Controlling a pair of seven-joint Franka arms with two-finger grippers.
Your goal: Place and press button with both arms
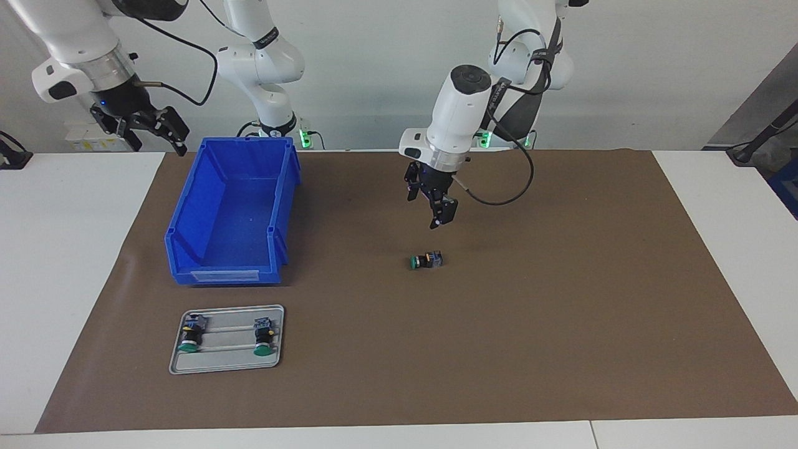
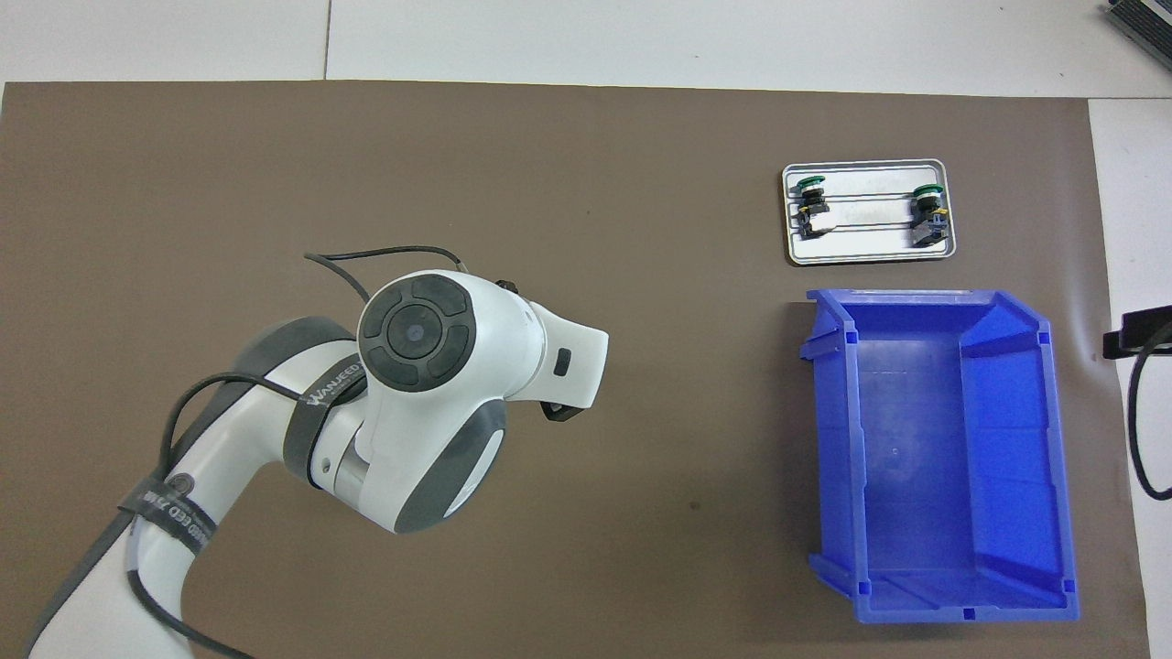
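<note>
The button lies on its side on the brown mat, green cap toward the right arm's end of the table. My left gripper hangs open and empty well above it, not touching. In the overhead view the left arm's wrist hides the button; only one black fingertip shows. My right gripper is open and empty, raised beside the blue bin over the mat's edge; a bit of it shows in the overhead view.
The blue bin stands empty at the right arm's end. A grey tray, farther from the robots than the bin, holds two identical buttons; it also shows in the overhead view.
</note>
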